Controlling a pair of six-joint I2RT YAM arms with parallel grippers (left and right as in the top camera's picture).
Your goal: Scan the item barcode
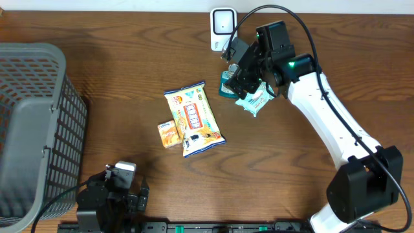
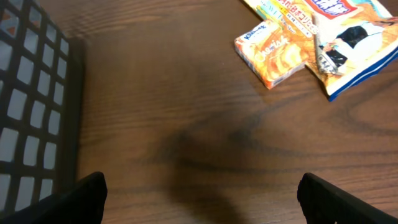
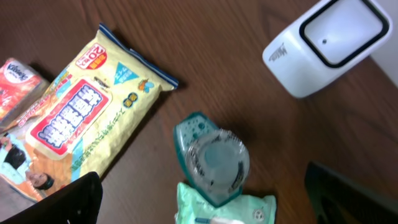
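My right gripper (image 1: 240,81) hangs open over two items lying at the back of the table: a teal bottle with a clear round cap (image 3: 211,158) and a mint-green packet (image 3: 227,211) touching its near edge. Both lie between the spread fingers (image 3: 74,202) in the right wrist view, untouched. The white barcode scanner (image 1: 223,26) stands just behind them, its window (image 3: 339,31) facing up. A yellow snack packet (image 1: 194,118) and a small orange box (image 1: 168,134) lie mid-table. My left gripper (image 2: 202,180) is open over bare wood at the front left.
A grey mesh basket (image 1: 32,123) fills the left side, and its wall (image 2: 31,106) is close beside my left gripper. The right arm's cable (image 1: 304,26) loops above the scanner. Bare wood lies between the orange box (image 2: 273,53) and the left gripper.
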